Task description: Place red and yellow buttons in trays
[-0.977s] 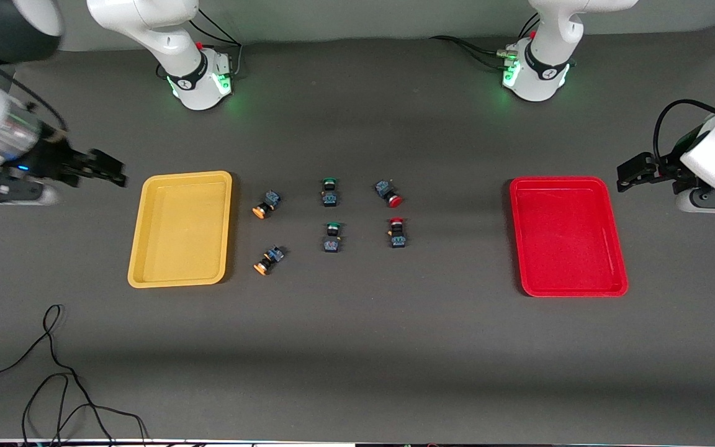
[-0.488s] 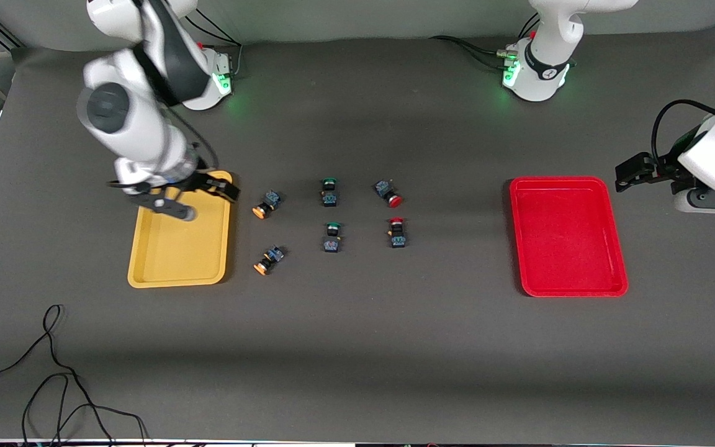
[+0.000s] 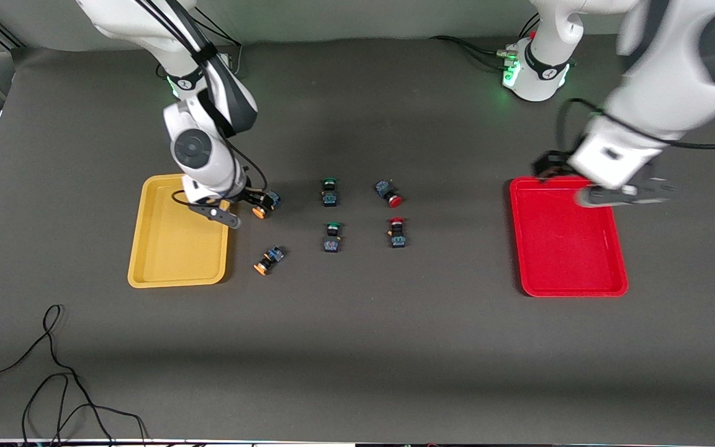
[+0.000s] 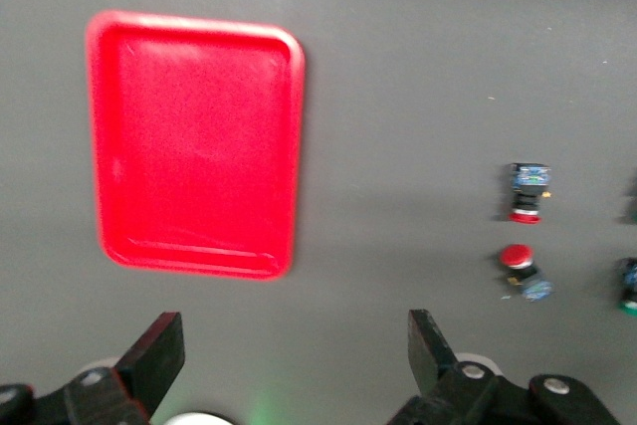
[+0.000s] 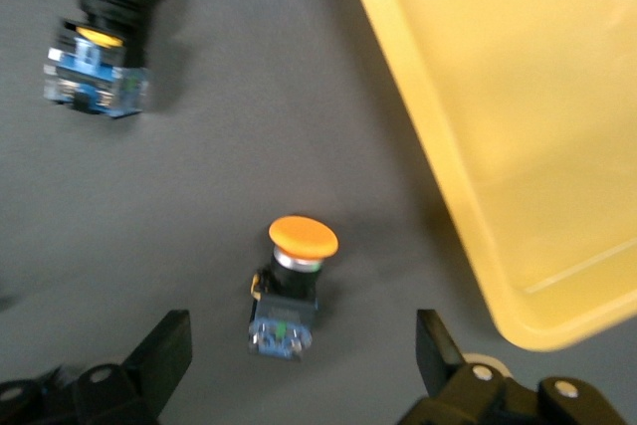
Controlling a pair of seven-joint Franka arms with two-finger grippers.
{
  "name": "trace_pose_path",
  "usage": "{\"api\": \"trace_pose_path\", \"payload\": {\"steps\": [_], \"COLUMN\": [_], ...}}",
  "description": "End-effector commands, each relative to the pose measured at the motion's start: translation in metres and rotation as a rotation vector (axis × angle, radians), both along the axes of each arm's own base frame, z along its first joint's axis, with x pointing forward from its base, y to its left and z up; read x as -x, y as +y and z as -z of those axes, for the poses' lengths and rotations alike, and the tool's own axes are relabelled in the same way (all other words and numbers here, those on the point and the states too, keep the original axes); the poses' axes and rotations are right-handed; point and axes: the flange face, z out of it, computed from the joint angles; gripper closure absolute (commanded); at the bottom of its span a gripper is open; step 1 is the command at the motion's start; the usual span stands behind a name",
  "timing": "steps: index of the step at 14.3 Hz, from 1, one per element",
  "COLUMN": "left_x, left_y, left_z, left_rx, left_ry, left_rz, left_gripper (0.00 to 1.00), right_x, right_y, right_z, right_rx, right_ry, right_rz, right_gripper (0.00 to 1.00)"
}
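Two orange-yellow-capped buttons lie on the dark desk (image 3: 357,347) just beside the yellow tray (image 3: 179,231), one (image 3: 263,207) farther from the front camera than the other (image 3: 269,259). Two red-capped buttons (image 3: 388,193) (image 3: 397,232) lie toward the red tray (image 3: 568,236), with two green-capped switches (image 3: 329,192) (image 3: 332,238) between the pairs. Both trays hold nothing. The right hand (image 5: 299,355) hovers over the farther orange-yellow button, fingers spread on either side of it, not touching. The left hand (image 4: 294,365) hangs over the red tray's edge nearest the robots, fingers spread wide.
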Motion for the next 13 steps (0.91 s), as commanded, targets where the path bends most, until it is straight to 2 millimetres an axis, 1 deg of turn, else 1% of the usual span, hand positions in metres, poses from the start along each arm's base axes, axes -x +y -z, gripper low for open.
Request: {"api": "trace_pose_path", "payload": {"steps": [1,2,4,5,6,7,8,10,11,12,13], "left_x": [0.033,0.050,0.082,0.096,0.106,0.114,0.120,0.116,0.112,0.109,0.108], "left_y": [-0.079,-0.110,-0.165,-0.192,-0.215,-0.234,-0.246,-0.254,-0.256,-0.257,-0.258], "left_z": [0.029,0.040,0.064,0.077,0.090,0.099,0.107,0.130,0.151,0.176,0.203], "left_rx": [-0.025,-0.027,-0.025,-0.024,-0.020,-0.006,0.002,0.001,-0.008,-0.015,-0.013], "left_ry": [-0.012,-0.026,-0.047,-0.053,-0.066,-0.079,-0.087,-0.082,-0.074,-0.074,-0.081], "left_rz": [-0.138,-0.184,-0.282,-0.324,-0.366,-0.403,-0.418,-0.422,-0.421,-0.417,-0.412], "left_gripper": [0.00,0.00,0.00,0.00,0.00,0.00,0.00,0.00,0.00,0.00,0.00], "right_x": [0.009,0.015,0.017,0.016,0.018,0.019,0.019,0.019,0.019,0.018,0.017], "right_y": [0.002,0.010,0.012,0.013,0.014,0.016,0.016,0.016,0.016,0.015,0.015], "right_z": [0.031,0.038,0.053,0.056,0.057,0.056,0.058,0.057,0.055,0.051,0.049], "right_rx": [0.006,0.011,0.010,0.010,0.012,0.010,0.011,0.009,-0.001,-0.006,-0.005], "right_ry": [-0.005,-0.002,-0.015,-0.020,-0.017,-0.016,-0.015,-0.012,-0.004,-0.006,-0.001], "right_rz": [0.049,0.041,0.053,0.068,0.067,0.063,0.063,0.072,0.097,0.104,0.103], "right_gripper": [0.00,0.00,0.00,0.00,0.02,0.08,0.21,0.57,0.71,0.81,0.85]}}
